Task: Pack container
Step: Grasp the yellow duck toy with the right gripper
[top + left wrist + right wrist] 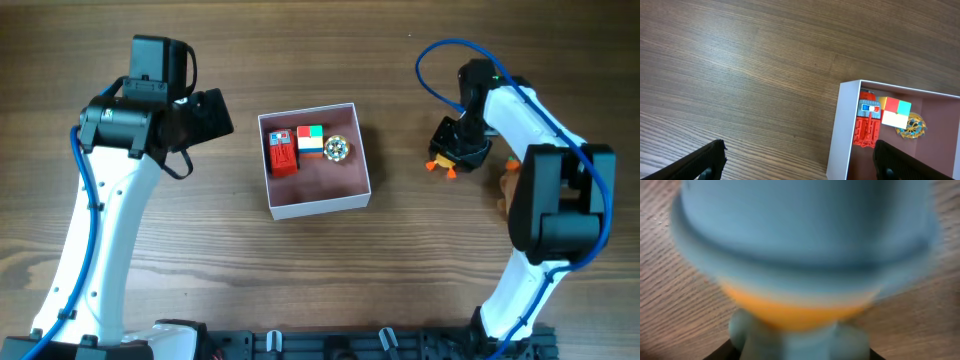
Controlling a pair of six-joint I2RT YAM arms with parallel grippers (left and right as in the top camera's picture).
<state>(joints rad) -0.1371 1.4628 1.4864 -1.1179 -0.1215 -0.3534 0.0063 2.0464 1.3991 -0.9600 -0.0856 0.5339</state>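
Observation:
The container (318, 206), a square shallow box with white walls and a dusty-pink inside, sits mid-table. In it lie a red toy (283, 153), a colour-block cube (310, 140) and a small round toy (337, 150). My left gripper (218, 117) is open and empty just left of the box. The left wrist view shows its fingers (802, 164) straddling the box's left wall (841, 132). My right gripper (456, 150) is at the right, closing on a blue and orange toy (800, 255) that fills the right wrist view, blurred. The toy's orange parts (442, 168) show below the gripper.
A tan object (508, 186) lies right of the right gripper, partly hidden by the right arm. Bare wooden tabletop (740, 75) surrounds the box. A black rail (330, 345) runs along the front edge.

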